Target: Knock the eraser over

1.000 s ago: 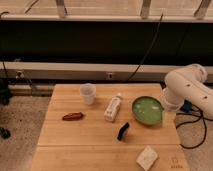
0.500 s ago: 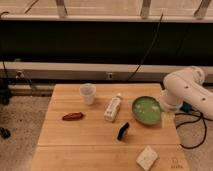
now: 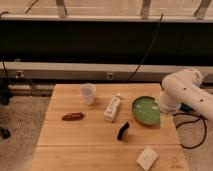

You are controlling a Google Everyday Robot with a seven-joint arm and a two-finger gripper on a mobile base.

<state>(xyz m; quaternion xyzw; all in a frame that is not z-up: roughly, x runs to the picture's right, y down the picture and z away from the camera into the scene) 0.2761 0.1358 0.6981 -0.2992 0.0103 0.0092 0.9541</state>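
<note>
Hovering at the right edge of the green plate (image 3: 145, 111), the gripper (image 3: 161, 106) ends the white arm (image 3: 182, 92); whether it is open or closed cannot be told. The eraser (image 3: 123, 131) sits on the table (image 3: 90, 142), beyond the plate from the gripper, well apart.

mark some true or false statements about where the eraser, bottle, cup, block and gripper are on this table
1. The gripper touches the eraser. False: it is by the right rim of the green plate, apart from the eraser.
2. The white bottle lies on its side. True.
3. The white square block sits in the green plate. False: it lies on the table near the front edge.
4. The cup stands left of the white bottle. True.
</note>
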